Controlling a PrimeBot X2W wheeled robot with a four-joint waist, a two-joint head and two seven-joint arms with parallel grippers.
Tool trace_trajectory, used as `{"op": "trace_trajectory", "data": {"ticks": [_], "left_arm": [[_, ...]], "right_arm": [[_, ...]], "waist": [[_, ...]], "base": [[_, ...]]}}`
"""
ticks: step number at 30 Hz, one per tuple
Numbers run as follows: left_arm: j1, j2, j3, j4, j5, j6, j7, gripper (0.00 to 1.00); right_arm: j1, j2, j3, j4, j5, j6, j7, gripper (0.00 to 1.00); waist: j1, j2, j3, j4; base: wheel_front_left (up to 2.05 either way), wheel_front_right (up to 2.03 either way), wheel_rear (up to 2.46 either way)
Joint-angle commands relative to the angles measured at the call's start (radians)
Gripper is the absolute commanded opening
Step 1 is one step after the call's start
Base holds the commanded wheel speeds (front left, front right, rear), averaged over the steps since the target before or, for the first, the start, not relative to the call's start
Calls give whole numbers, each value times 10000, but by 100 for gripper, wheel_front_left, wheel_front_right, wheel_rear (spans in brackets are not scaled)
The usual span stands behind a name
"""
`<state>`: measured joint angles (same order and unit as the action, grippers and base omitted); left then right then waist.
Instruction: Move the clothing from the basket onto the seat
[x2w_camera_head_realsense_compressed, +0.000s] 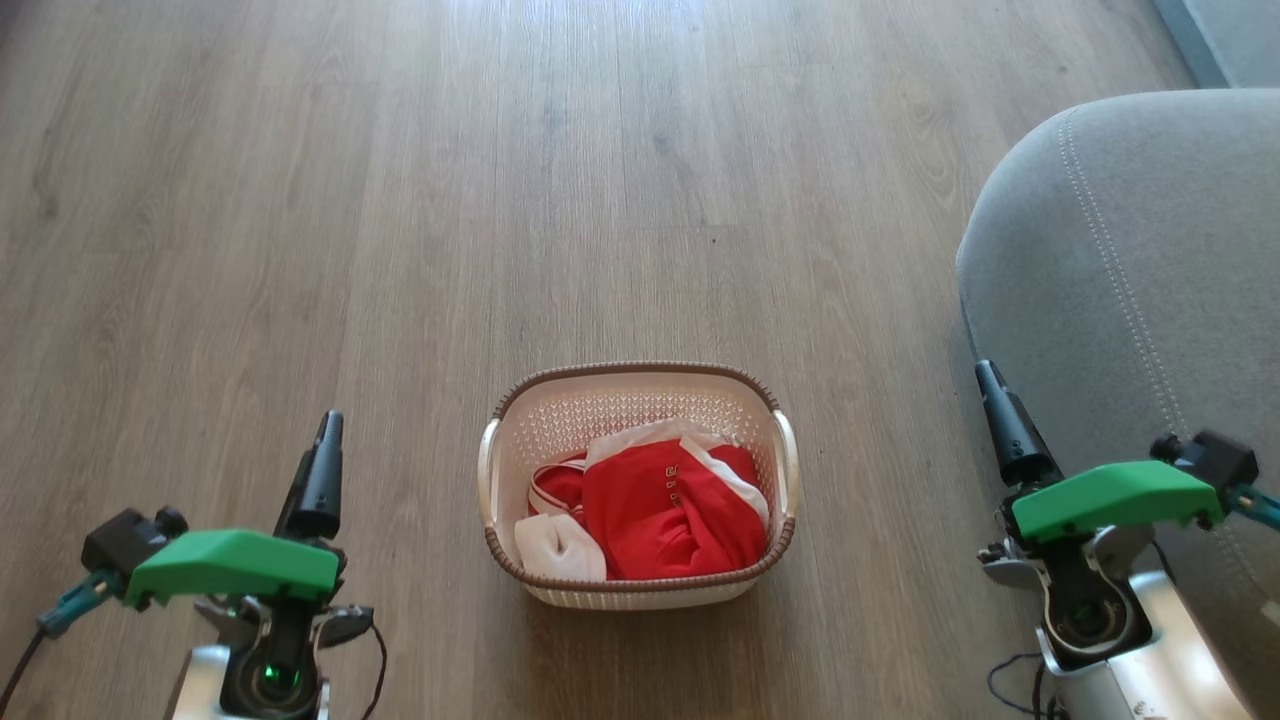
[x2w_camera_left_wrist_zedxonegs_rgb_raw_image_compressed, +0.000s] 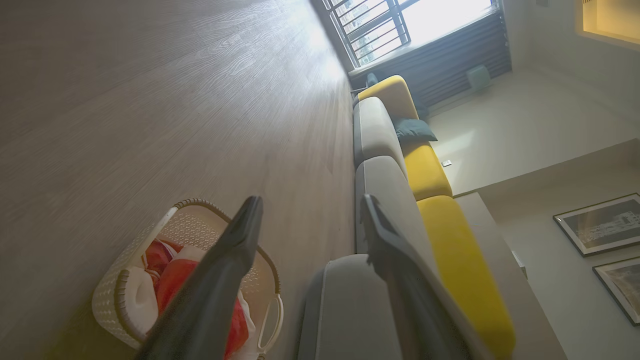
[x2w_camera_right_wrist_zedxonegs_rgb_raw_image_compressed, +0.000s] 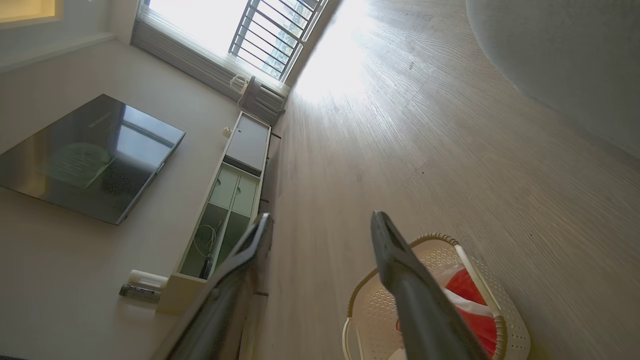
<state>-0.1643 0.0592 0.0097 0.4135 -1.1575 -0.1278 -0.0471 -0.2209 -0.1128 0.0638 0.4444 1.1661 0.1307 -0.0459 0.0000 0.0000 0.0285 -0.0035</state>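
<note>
Clothing (x2w_camera_head_realsense_compressed: 670, 510) heaped inside basket (x2w_camera_head_realsense_compressed: 640, 400), mid-floor (x2w_camera_head_realsense_compressed: 400, 200), apart from seat (x2w_camera_head_realsense_compressed: 1150, 250); left gripper (x2w_camera_left_wrist_zedxonegs_rgb_raw_image_compressed: 312, 200) and right gripper (x2w_camera_right_wrist_zedxonegs_rgb_raw_image_compressed: 321, 216) both spread, empty; risk: a shallow pinch takes one layer, the garment slips or drags the basket along.

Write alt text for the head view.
A cream basket holding red-and-white clothing sits on a wooden floor, centre foreground. A grey seat occupies the right edge, and the left gripper and right gripper hover at the lower corners, apart from the basket.

gold lettering on the clothing (x2w_camera_head_realsense_compressed: 672, 505) — too small to read.
</note>
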Motion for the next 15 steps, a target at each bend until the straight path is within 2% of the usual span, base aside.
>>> {"op": "trace_trajectory", "data": {"ticks": [1, 15], "left_arm": [[-671, 228, 113, -255, 310, -18, -141, 100], [-1116, 295, 37, -235, 2466, -21, -551, 100]], "right_arm": [[-669, -209, 162, -268, -294, 1, -130, 100], [-1274, -360, 651, 42, -2118, 1, -545, 100]], "waist": [[0, 0, 7, 0], [0, 0, 77, 3]], "base": [[0, 0, 0], [0, 0, 0]]}}
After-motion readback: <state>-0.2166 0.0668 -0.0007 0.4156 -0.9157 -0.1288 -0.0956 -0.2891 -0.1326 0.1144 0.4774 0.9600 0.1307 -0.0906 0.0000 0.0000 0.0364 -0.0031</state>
